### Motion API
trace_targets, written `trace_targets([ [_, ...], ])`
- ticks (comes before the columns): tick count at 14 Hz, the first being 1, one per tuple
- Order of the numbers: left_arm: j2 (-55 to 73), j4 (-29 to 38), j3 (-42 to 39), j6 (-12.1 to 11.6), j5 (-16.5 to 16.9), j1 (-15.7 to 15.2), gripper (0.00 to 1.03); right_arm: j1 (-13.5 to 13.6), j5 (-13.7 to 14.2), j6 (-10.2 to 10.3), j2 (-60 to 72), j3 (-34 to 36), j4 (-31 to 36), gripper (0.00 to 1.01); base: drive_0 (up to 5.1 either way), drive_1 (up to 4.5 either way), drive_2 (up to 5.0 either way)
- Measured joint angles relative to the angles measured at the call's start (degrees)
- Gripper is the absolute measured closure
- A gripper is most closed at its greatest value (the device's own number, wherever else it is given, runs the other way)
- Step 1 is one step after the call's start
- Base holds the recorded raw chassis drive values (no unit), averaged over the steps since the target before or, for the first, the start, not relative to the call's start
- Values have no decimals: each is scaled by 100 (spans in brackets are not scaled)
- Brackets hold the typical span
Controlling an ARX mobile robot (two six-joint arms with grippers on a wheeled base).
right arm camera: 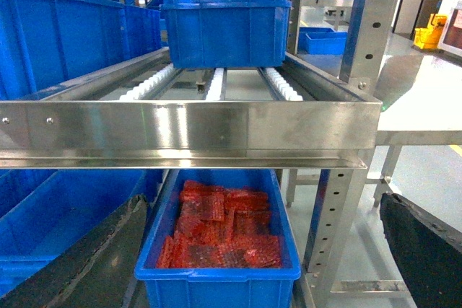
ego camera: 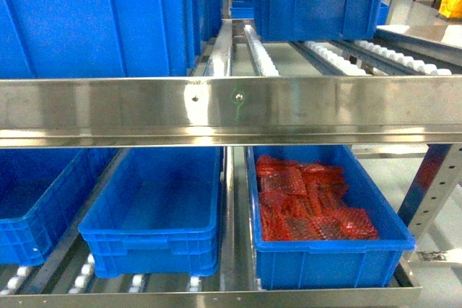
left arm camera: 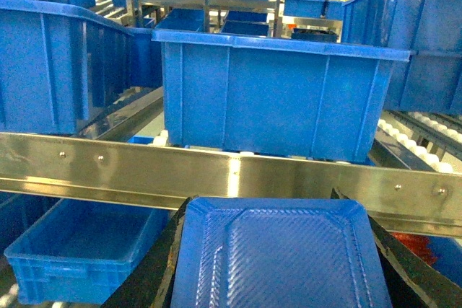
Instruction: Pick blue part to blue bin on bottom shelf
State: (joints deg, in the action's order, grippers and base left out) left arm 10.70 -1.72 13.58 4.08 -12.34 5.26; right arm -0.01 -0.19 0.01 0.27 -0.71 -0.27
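Blue part clamped between left fingers, in front of shelf with empty blue bin on bottom. Right fingers apart, holding nothing. Red parts fill neighbouring bin.

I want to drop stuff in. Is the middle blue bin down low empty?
Empty: the middle blue bin shows only bare floor, unlike the bin of red parts.

— What do you have on the bottom shelf?

— Your low roller level carries three blue bins. The middle blue bin sits left of the centre divider rail; another blue bin stands beside it at far left.

— And right of the rail?

— A bin of red parts. Small white rollers show in front of the left bins.
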Motion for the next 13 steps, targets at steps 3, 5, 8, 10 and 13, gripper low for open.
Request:
trace_targets([
  [3, 0, 0, 2, 0, 0, 0, 59, 0, 0, 0, 0, 0, 0, 3, 0, 0, 0],
  [5, 0, 0, 2, 0, 0, 0, 59, 0, 0, 0, 0, 0, 0, 3, 0, 0, 0],
  [8, 0, 0, 0, 0, 0, 0, 59, 0, 0, 0, 0, 0, 0, 3, 0, 0, 0],
  [10, 0, 0, 2, 0, 0, 0, 59, 0, 0, 0, 0, 0, 0, 3, 0, 0, 0],
  [13, 0, 0, 2, 0, 0, 0, 59, 0, 0, 0, 0, 0, 0, 3, 0, 0, 0],
])
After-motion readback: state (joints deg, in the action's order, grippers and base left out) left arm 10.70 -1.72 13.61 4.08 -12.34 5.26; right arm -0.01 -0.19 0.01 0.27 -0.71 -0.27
